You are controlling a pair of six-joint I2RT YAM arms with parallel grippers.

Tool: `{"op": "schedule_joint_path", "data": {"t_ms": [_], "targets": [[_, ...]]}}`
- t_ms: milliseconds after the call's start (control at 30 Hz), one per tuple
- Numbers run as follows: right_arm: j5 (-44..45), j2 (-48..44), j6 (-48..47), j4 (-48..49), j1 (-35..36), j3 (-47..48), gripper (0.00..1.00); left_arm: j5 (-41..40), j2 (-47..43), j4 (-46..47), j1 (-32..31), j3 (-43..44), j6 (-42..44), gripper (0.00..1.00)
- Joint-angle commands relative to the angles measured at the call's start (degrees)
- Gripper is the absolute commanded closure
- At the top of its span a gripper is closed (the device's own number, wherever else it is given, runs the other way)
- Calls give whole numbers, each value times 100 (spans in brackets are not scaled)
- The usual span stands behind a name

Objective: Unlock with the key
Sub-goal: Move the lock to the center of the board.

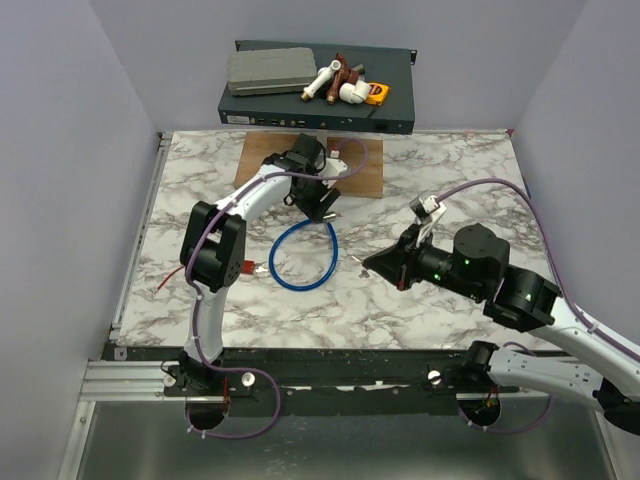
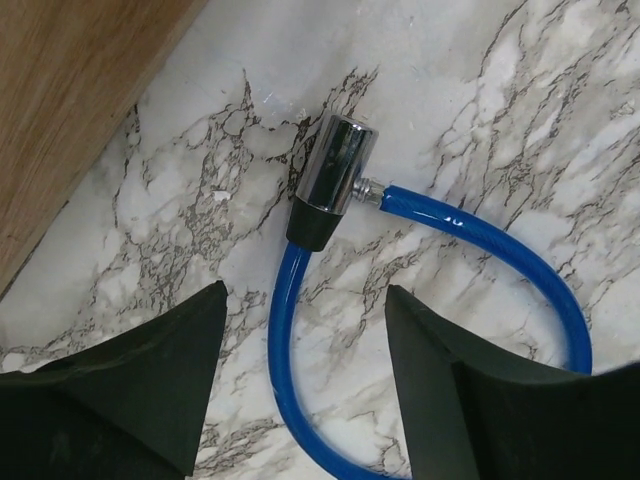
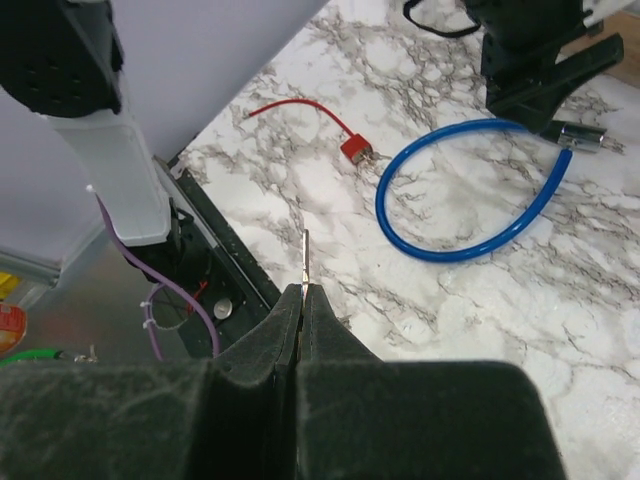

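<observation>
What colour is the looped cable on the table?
Blue; the cable shows best in the left wrist view.

Marble-patterned table with a cable lock, a board and a red tag lying on it

A blue cable lies flat on the white, grey-veined top, curled into an open loop near the middle. Its chrome lock barrel rests on the marble at the loop's far end. A thin wooden board lies flat just beyond that end of the cable, near the barrel but not touching it. To the left of the loop and close beside it, a small red tag sits on the marble. Its thin red strap trails away from the cable towards the table's left edge.
</observation>
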Motion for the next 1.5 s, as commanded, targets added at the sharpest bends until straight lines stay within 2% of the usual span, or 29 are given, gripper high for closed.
{"op": "schedule_joint_path", "data": {"t_ms": [0, 333, 500, 600, 833, 900, 967, 1033, 1233, 1333, 1400, 1467], "targets": [[98, 79, -99, 69, -6, 353, 99, 76, 407, -554, -26, 451, 117, 39], [-18, 398, -257, 157, -9, 514, 99, 360, 660, -1057, -16, 686, 433, 38], [-139, 439, -289, 247, -10, 618, 99, 225, 1166, -1518, 35, 1391, 314, 48], [-185, 428, -313, 240, -10, 698, 99, 137, 1306, -1699, 1, 1540, 313, 49], [-167, 437, -422, 171, -6, 904, 99, 101, 1213, -1682, -31, 1354, 309, 48], [-175, 480, -460, 168, -12, 967, 99, 123, 1170, -1692, -86, 1262, 354, 56], [-201, 515, -491, 154, -9, 1013, 99, 57, 1118, -1697, -277, 1105, 455, 73], [-220, 526, -511, 159, -8, 1041, 99, -68, 1042, -1622, -494, 859, 552, 78], [-264, 489, -485, 127, -7, 1064, 99, -180, 727, -1330, -925, 284, 620, 78], [-265, 467, -484, 111, -10, 1069, 99, -65, 499, -1227, -1035, 52, 589, 75], [-260, 451, -478, 116, -8, 1060, 99, 105, 401, -1234, -1053, -11, 496, 67], [-247, 430, -478, 115, -7, 1035, 99, 206, 321, -1220, -1063, -93, 419, 48]]}}
